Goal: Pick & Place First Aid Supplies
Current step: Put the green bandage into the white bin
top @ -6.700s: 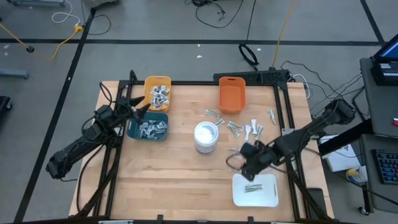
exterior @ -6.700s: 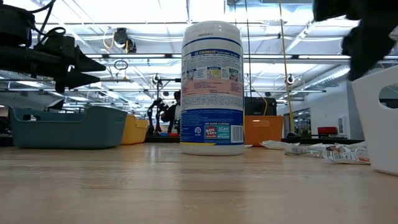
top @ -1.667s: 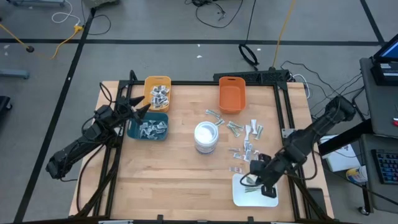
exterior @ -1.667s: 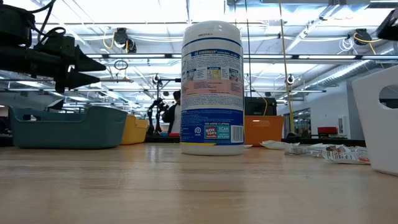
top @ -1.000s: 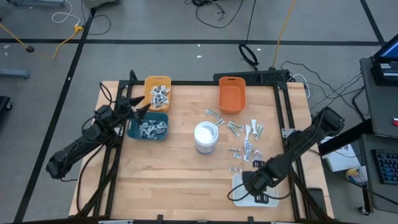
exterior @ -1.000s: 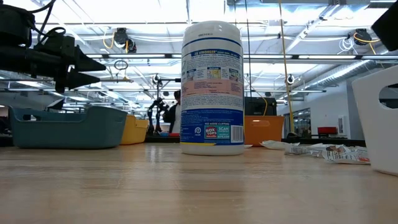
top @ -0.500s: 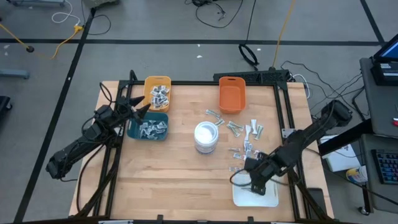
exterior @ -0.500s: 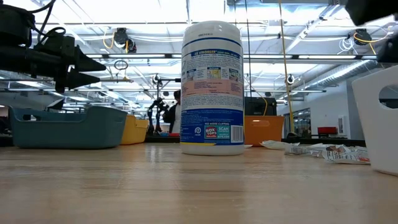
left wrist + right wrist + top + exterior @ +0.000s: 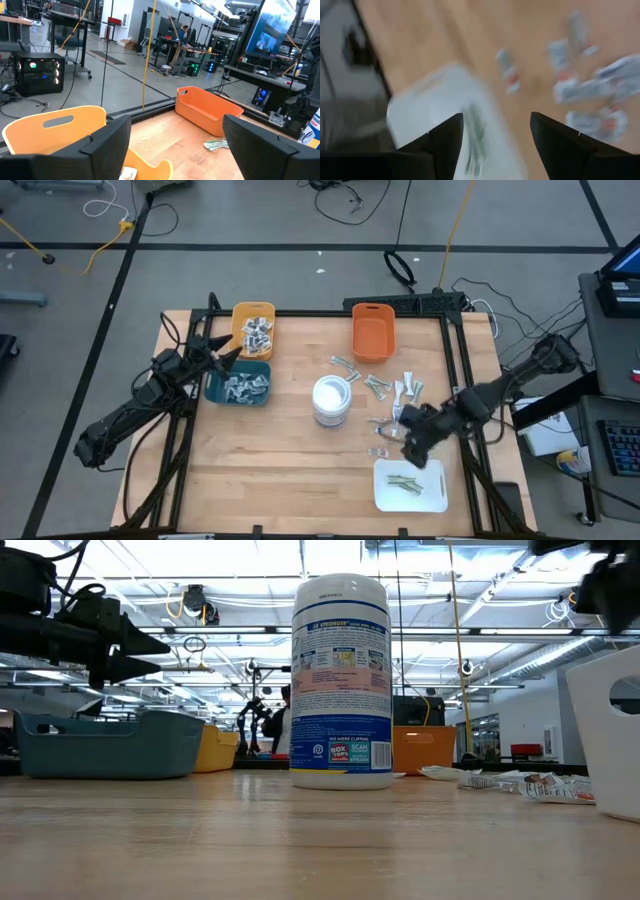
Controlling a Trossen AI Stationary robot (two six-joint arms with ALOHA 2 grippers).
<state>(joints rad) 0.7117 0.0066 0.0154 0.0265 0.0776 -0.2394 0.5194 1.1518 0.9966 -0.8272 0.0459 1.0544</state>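
The first aid supplies lie in several places. Loose packets (image 9: 393,416) are scattered on the wood right of a white canister (image 9: 331,400). Thin pale-green strips (image 9: 404,483) lie in the white tray (image 9: 436,498) at the near right, and more packets fill the yellow bin (image 9: 253,328) and the teal bin (image 9: 238,386). My right gripper (image 9: 413,452) hangs open above the table between the tray's far edge and the loose packets, slanting down, with nothing between its fingers (image 9: 496,117). My left gripper (image 9: 226,355) waits open and level between the yellow and teal bins.
An orange bin (image 9: 372,332) stands at the far middle. The tall canister (image 9: 341,680) stands mid-table. Bare wood stretches along the near edge, left of the tray. Black frame rails (image 9: 462,370) run along the table's sides.
My right gripper has risen off the white tray and gone toward the table's far edge, toward the loose packets, tipping and rolling as it went. The pale-green strips it covered a second ago now lie uncovered in the tray.
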